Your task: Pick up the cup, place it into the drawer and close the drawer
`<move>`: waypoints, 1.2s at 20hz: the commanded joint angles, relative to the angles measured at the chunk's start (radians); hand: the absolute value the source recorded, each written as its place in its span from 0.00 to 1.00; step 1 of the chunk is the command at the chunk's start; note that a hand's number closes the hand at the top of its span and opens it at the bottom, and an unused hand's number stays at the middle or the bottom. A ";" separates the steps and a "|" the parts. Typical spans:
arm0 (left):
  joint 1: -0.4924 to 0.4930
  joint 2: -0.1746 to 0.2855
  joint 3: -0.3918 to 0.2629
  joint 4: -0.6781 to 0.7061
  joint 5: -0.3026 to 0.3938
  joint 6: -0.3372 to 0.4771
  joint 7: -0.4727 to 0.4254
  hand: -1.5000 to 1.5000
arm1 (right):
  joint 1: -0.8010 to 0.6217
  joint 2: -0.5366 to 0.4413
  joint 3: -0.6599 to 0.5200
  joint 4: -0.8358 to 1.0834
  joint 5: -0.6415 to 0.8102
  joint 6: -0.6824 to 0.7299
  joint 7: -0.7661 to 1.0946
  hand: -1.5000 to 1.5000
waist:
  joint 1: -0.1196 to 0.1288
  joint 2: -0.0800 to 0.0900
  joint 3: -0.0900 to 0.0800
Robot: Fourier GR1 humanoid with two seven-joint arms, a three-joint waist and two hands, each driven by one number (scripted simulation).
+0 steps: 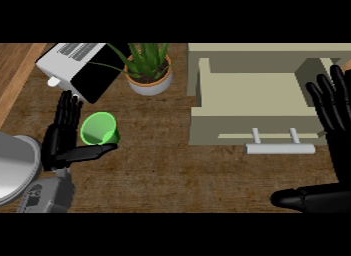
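A green cup (100,129) stands upright on the wooden counter, its mouth turned up. My left hand (62,140) is right beside it on the left, fingers straight and pointing away, thumb reaching under the cup's near side. The beige drawer (252,95) stands pulled out and holds nothing, with a pale handle (279,148) at its front. At the right edge my right hand (342,125) is open, fingers up, next to the drawer's right side.
A white toaster (78,70) sits at the back left. A potted plant (148,70) stands between it and the drawer. A grey round object (4,167) fills the lower left corner.
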 commanded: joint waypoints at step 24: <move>-0.200 0.073 0.104 0.740 0.016 -0.080 -0.500 0.00 | 0.012 0.032 0.049 -0.043 0.035 -0.013 0.033 0.00 | -0.003 0.001 0.000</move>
